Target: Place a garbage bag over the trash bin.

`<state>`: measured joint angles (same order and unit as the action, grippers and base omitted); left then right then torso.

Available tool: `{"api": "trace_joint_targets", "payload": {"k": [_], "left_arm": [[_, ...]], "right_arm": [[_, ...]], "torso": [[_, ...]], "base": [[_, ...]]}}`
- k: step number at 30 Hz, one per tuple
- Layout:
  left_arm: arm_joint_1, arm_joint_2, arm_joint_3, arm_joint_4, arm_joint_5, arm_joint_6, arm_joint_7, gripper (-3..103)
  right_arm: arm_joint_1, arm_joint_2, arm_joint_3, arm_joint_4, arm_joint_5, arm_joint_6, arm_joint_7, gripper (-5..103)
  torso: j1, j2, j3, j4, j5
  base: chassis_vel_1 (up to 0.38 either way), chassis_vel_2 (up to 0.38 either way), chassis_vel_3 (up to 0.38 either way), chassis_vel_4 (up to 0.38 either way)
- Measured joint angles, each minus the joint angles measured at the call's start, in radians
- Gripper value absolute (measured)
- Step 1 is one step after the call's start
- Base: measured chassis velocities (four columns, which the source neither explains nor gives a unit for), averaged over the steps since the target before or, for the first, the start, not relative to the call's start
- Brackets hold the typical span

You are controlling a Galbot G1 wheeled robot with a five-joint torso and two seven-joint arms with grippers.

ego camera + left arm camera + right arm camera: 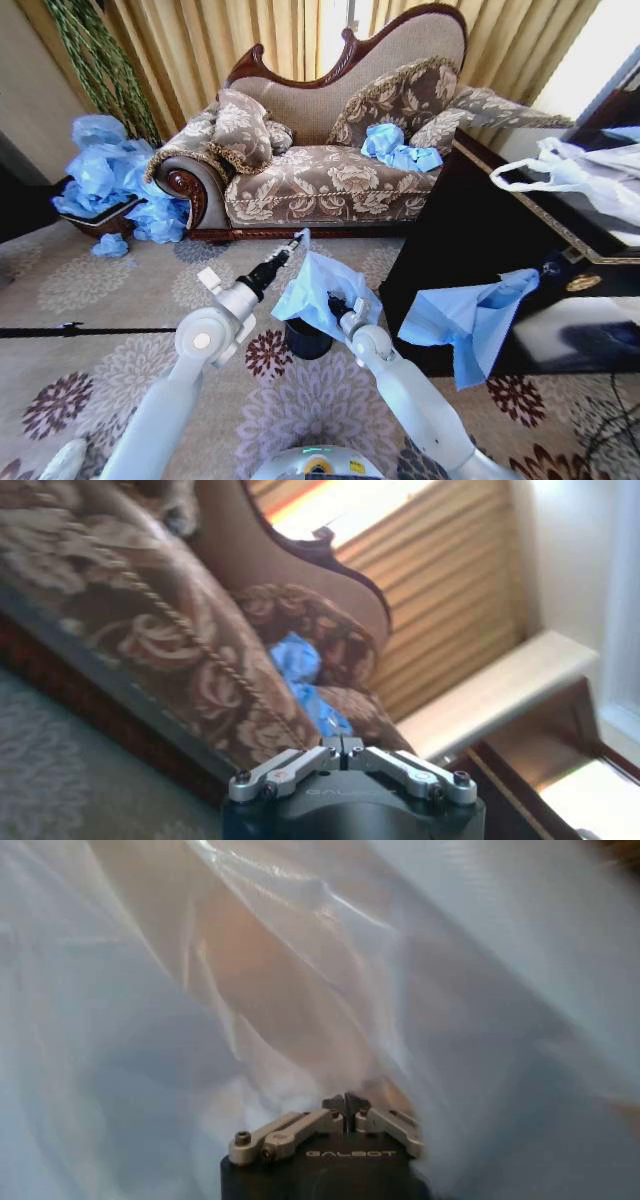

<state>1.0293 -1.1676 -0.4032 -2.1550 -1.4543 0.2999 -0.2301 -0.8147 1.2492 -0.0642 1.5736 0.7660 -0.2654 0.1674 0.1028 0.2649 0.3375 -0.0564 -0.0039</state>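
The thin, crinkly light blue plastic garbage bag (pixel 322 288) is hanging over the small glossy black trash bin (pixel 307 340) on the patterned carpet (pixel 120 290), covering its top. The left gripper (pixel 297 241) is pinching the bag's upper corner at 12 o'clock, fingers clenched. The right gripper (pixel 334 301), also clenched, is grasping the bag's front, plastic billowing around it (pixel 345 1099). The floral sofa (pixel 320 180) is sitting beyond.

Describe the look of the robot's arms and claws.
Both arms are glossy white with rounded joints; the left arm has a round white cap at its elbow. Each ends in a black cylindrical wrist. The left claw and right claw have silver-grey linkage fingers with dark screws, above embossed GALBOT lettering.
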Motion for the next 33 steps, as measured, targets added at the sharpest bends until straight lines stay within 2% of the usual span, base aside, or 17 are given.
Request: {"api": "trace_joint_targets", "payload": {"k": [6, 11, 21, 27, 33], "left_arm": [[0.074, -0.06, -0.079, 0.026, 0.016, -0.021, -0.005, 0], [0.096, -0.09, -0.114, 0.056, 0.038, -0.035, -0.005, 0], [0.114, -0.113, -0.173, 0.104, 0.062, -0.054, -0.003, 0], [0.138, -0.116, -0.211, 0.107, 0.061, -0.055, 0.0, 0], [0.148, -0.115, -0.224, 0.098, 0.057, -0.053, 0.005, 0]], "right_arm": [[0.078, -0.005, -0.092, -0.032, 0.016, -0.012, 0.012, 0], [0.131, 0.023, -0.144, -0.069, 0.032, -0.018, 0.019, 0], [0.181, 0.042, -0.198, -0.128, 0.043, -0.024, 0.017, 0], [0.21, 0.096, -0.213, -0.218, 0.047, -0.033, 0.009, 0], [0.238, 0.139, -0.246, -0.272, 0.079, -0.101, 0.036, 0]], "torso": [[0.0, 0.0, 0.0, 0.0017, 0.0002], [0.0, 0.0, 0.0, 0.0011, 0.0003], [0.0, 0.0, 0.0, 0.0011, 0.0003], [0.0, 0.0, 0.0, 0.001, 0.0], [0.0, 0.0, 0.0, 0.0012, 0.0004]], "base": [[0.0, 0.0, 0.0, 0.0], [0.0, 0.0, 0.0, 0.0], [0.0, 0.0, 0.0, 0.0], [0.0, 0.0, 0.0, 0.0], [0.0, 0.0, 0.0, 0.0]]}}
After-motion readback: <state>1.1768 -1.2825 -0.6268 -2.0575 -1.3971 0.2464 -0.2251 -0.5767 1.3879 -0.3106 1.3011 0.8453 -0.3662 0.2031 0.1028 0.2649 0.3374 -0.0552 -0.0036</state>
